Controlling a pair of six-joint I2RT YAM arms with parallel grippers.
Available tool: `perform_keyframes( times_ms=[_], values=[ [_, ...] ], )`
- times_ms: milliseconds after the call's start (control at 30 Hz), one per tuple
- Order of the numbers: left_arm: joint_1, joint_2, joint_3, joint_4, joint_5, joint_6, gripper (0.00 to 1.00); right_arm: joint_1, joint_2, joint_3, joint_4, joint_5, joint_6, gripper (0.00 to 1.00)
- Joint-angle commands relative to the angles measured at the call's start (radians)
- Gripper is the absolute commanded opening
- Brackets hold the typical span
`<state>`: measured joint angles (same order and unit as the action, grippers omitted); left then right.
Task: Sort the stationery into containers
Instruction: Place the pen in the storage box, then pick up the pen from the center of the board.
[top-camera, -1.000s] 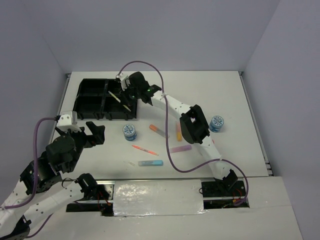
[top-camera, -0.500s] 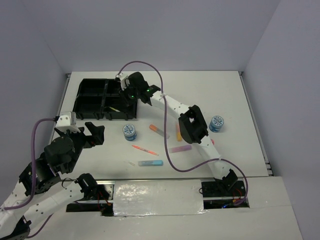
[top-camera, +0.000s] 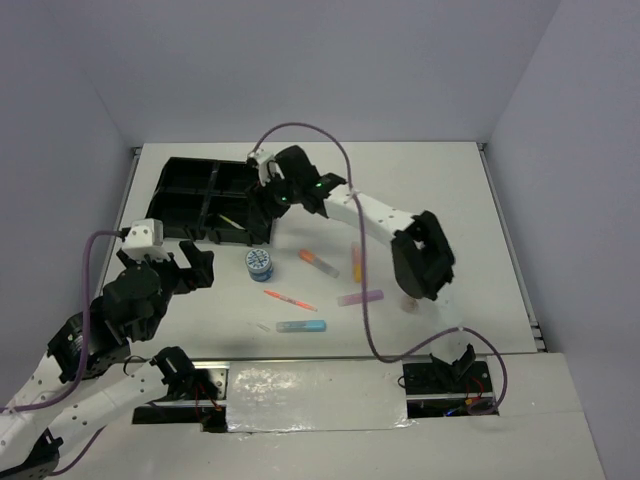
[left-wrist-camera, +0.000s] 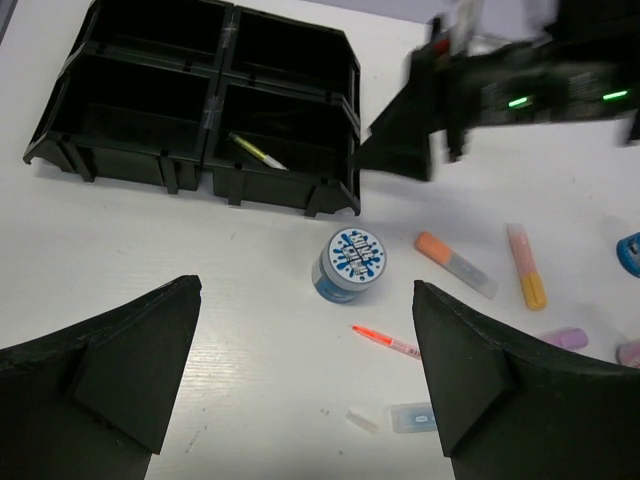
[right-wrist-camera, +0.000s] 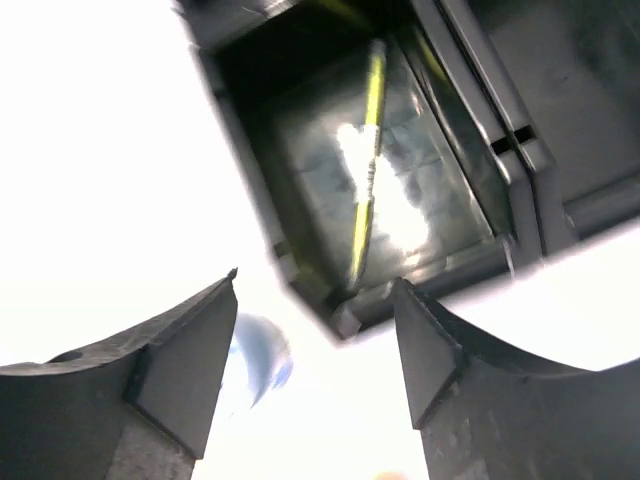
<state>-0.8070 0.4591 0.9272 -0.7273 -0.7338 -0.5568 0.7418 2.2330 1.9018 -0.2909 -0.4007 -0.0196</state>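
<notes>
— Right wrist view: is right arm (top-camera: 370, 210) stretching over the tray (left-wrist-camera: 140, 160)?
— Yes, right gripper (right-wrist-camera: 315, 290) is hanging there, jaws apart, empty. Thin yellow pen (right-wrist-camera: 365, 170) is lying in glossy black near-right compartment, and left gripper (left-wrist-camera: 303, 283) is gaping wide.

Top cam sat fixed, high above and behind the near edge of the table (top-camera: 450, 180); we looked down and forward over all of it. Left wrist cam we held low and back, mid-range, facing the tray (left-wrist-camera: 130, 165) front-on. Right wrist cam we had close, blurred, slanting steeply down into the compartment holding the yellow pen (right-wrist-camera: 365, 180). All three shared that compartment and the jar with the blue-and-white lid.
</notes>
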Motion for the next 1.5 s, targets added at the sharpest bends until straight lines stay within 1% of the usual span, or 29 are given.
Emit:
perform_keyframes(
  times_ms=[0, 33, 67, 133, 167, 233, 300, 333, 433, 567, 600, 667, 700, 833, 933, 1133, 1167, 1233, 1267, 1400, 1467],
  values=[
    [0.008, 0.029, 0.018, 0.008, -0.030, -0.023, 0.99, 0.004, -0.335, -0.088, 0.137, -0.006, 0.001, 0.72],
    [0.012, 0.029, 0.018, 0.008, -0.032, -0.032, 0.99, 0.005, -0.375, -0.172, 0.154, 0.000, 0.000, 0.72],
    [0.014, 0.029, 0.016, 0.006, -0.030, -0.031, 0.99, 0.005, -0.448, -0.217, 0.170, 0.009, -0.002, 0.73],
    [0.017, 0.032, 0.015, 0.015, -0.019, -0.025, 0.99, 0.004, -0.509, -0.330, 0.209, 0.072, -0.005, 0.74],
    [0.019, 0.033, 0.012, 0.019, -0.018, -0.023, 0.99, 0.004, -0.548, -0.352, 0.207, 0.088, -0.012, 0.74],
    [0.022, 0.047, 0.012, 0.020, -0.006, -0.025, 0.99, 0.004, -0.570, -0.389, 0.152, 0.105, -0.029, 0.74],
    [0.022, 0.061, 0.016, 0.006, -0.003, -0.037, 0.99, 0.011, -0.593, -0.411, 0.101, 0.066, -0.042, 0.74],
    [0.022, 0.072, 0.018, 0.003, -0.006, -0.054, 0.99, 0.021, -0.605, -0.450, 0.066, 0.071, -0.042, 0.74],
    [0.022, 0.093, 0.022, -0.023, -0.016, -0.083, 0.99, 0.066, -0.670, -0.570, 0.049, 0.091, -0.068, 0.74],
    [0.022, 0.121, 0.044, -0.090, -0.087, -0.147, 0.99, 0.125, -0.736, -0.677, -0.023, 0.154, -0.086, 0.75],
    [0.022, 0.128, 0.047, -0.110, -0.099, -0.184, 0.99, 0.161, -0.742, -0.731, -0.024, 0.204, -0.083, 0.75],
    [0.022, 0.128, 0.047, -0.142, -0.117, -0.199, 0.99, 0.200, -0.736, -0.774, -0.018, 0.258, -0.072, 0.75],
    [0.022, 0.127, 0.047, -0.147, -0.121, -0.203, 0.99, 0.235, -0.727, -0.806, 0.002, 0.325, -0.069, 0.75],
    [0.022, 0.098, 0.033, -0.127, -0.110, -0.186, 0.99, 0.268, -0.635, -0.820, 0.042, 0.424, -0.051, 0.74],
    [0.022, 0.089, 0.030, -0.116, -0.105, -0.176, 0.99, 0.281, -0.564, -0.787, 0.035, 0.410, -0.060, 0.72],
    [0.022, 0.108, 0.030, -0.115, -0.093, -0.170, 0.99, 0.303, -0.443, -0.719, 0.009, 0.448, -0.079, 0.69],
    [0.022, 0.115, 0.032, -0.115, -0.093, -0.166, 0.99, 0.304, -0.419, -0.707, 0.006, 0.454, -0.080, 0.68],
    [0.022, 0.116, 0.033, -0.115, -0.092, -0.166, 0.99, 0.304, -0.398, -0.696, 0.002, 0.448, -0.085, 0.66],
    [0.022, 0.118, 0.033, -0.113, -0.090, -0.163, 0.99, 0.303, -0.382, -0.686, -0.004, 0.441, -0.086, 0.64],
    [0.022, 0.110, 0.032, -0.110, -0.090, -0.158, 0.99, 0.306, -0.352, -0.681, -0.007, 0.408, -0.083, 0.63],
    [0.022, 0.101, 0.030, -0.107, -0.088, -0.155, 0.99, 0.312, -0.342, -0.682, -0.008, 0.405, -0.082, 0.56]
  ],
)
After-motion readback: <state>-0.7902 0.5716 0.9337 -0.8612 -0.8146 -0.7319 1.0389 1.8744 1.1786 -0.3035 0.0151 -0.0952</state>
